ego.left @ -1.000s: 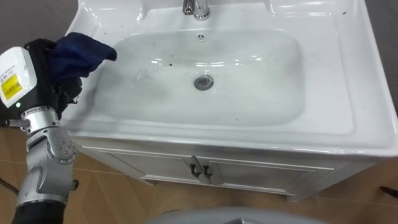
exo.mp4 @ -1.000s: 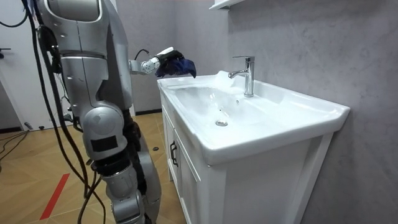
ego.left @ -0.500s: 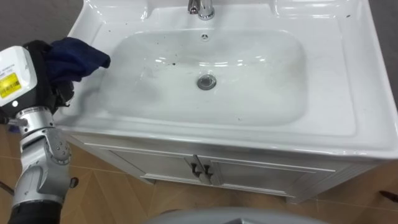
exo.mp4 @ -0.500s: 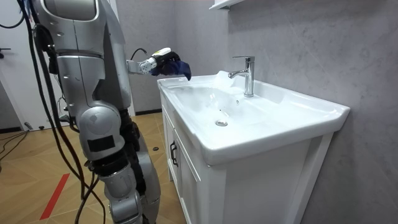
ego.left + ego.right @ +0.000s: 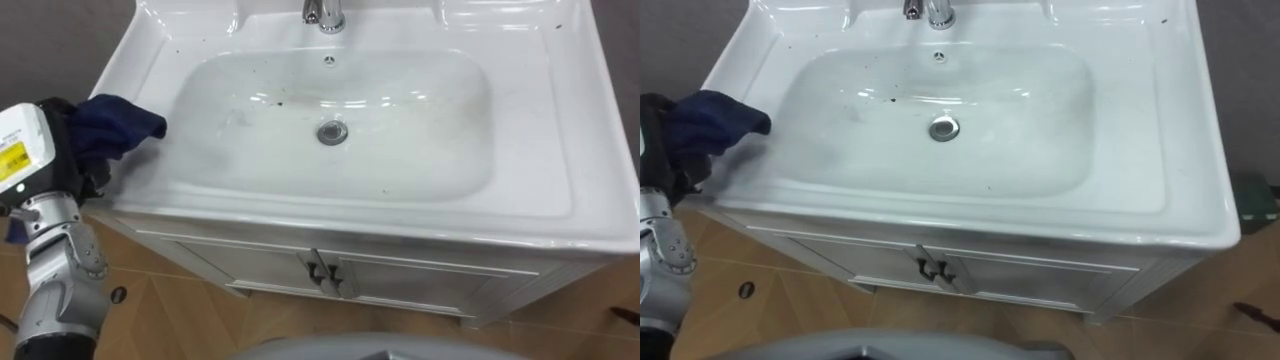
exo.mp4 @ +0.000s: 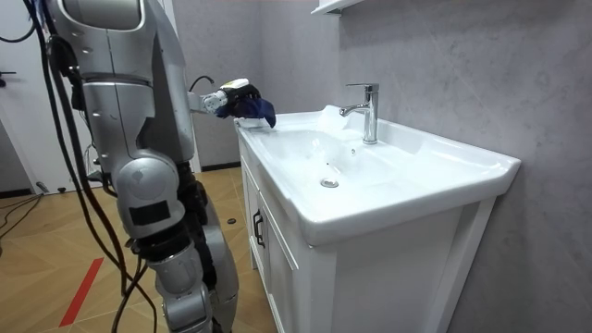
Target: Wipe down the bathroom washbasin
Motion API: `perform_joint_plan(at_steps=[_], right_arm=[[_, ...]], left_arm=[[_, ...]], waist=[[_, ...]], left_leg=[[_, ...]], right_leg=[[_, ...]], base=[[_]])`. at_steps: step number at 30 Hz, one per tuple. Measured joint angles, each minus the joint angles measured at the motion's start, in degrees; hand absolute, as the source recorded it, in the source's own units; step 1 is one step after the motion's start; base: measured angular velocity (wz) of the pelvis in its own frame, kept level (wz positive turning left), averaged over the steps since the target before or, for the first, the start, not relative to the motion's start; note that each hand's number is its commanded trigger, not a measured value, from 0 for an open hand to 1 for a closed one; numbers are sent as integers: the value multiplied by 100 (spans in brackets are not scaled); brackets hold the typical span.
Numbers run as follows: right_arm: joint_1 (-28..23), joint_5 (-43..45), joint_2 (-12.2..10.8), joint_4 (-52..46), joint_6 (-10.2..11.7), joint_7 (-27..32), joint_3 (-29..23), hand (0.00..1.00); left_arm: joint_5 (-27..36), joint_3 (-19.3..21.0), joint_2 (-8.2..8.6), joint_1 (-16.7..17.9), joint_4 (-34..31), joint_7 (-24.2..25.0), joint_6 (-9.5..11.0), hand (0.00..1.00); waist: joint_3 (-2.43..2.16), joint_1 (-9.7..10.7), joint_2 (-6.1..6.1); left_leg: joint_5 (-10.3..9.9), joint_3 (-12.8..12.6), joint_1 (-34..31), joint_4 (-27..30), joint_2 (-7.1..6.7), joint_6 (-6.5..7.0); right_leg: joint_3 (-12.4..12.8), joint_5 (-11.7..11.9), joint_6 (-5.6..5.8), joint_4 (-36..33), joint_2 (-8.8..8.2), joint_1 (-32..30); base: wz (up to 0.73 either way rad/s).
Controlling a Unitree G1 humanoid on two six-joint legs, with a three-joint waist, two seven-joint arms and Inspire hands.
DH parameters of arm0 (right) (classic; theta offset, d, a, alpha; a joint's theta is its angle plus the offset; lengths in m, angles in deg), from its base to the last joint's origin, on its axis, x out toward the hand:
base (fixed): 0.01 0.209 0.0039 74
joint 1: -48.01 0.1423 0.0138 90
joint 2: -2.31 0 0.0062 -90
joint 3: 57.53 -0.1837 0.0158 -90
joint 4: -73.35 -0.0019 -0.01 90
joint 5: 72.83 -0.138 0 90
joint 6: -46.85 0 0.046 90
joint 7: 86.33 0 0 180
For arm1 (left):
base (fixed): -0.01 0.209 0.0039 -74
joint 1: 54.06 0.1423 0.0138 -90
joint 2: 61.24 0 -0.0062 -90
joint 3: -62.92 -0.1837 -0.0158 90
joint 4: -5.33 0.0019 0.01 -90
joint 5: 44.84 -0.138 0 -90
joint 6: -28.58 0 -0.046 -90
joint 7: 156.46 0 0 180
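Observation:
A white basin (image 5: 540,130) sits in a vanity before me, with a chrome faucet (image 5: 325,12) at the back and a round drain (image 5: 332,132) in the middle of the bowl. Small dark specks (image 5: 279,102) mark the bowl's left half. My left hand (image 5: 65,150) is at the basin's left rim, shut on a bunched dark blue cloth (image 5: 118,122) that lies over the rim's outer edge. In the room view the cloth (image 6: 257,108) and hand (image 6: 231,95) are at the basin's far corner, beside the robot standing in front of the vanity.
Below the basin are white cabinet doors with a pair of handles (image 5: 322,272). A grey wall runs behind the faucet. Wooden floor (image 5: 200,320) lies to the left and in front of the vanity.
My left hand has lowered the blue cloth and drawn it towards me along the basin's left rim.

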State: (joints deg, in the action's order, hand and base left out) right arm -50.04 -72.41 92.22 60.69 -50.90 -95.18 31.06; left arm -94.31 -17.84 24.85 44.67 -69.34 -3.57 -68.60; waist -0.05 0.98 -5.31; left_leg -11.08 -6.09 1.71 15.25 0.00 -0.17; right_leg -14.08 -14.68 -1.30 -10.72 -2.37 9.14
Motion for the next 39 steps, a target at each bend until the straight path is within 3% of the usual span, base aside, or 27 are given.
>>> perform_joint_plan(at_steps=[14, 25, 33, 34, 39], right_arm=[[-1, 10, 14, -5, 21, 68, -235, 0], [-144, 140, 6, -380, 31, 117, -235, 0], [-232, 79, -12, -398, 13, 116, -213, 0], [-259, 115, -13, -392, 13, 116, -217, 0], [-283, 145, -13, -398, 11, 199, -224, 0]], left_arm=[[-15, 359, 1, 101, -1, -155, 120, 100], [-11, 407, 3, 99, -1, -269, 143, 100], [-10, 420, 2, 77, 0, -273, 218, 100], [-11, 419, 3, 58, 0, -273, 218, 100], [-14, 420, 2, -93, 0, -273, 229, 100]], waist=[[-41, -12, 103], [-30, -17, 127], [-16, -130, 120], [12, -113, 144], [6, -105, 115]], left_leg=[[0, 1, 1, 0, 0, 0], [0, -19, 7, 4, -3, 0], [-13, -74, -20, 15, 6, 15], [-28, -119, -31, 28, 15, 31], [-145, -147, -223, 256, 36, 90]], right_leg=[[50, 0, 0, 4, -27, -17], [63, 2, 2, -9, -37, -23], [136, 2, 3, -75, -46, -109], [132, 1, 4, -87, -51, -123], [119, 27, 49, -110, -57, -208]], base=[[-1], [0], [-5], [0], [0]])
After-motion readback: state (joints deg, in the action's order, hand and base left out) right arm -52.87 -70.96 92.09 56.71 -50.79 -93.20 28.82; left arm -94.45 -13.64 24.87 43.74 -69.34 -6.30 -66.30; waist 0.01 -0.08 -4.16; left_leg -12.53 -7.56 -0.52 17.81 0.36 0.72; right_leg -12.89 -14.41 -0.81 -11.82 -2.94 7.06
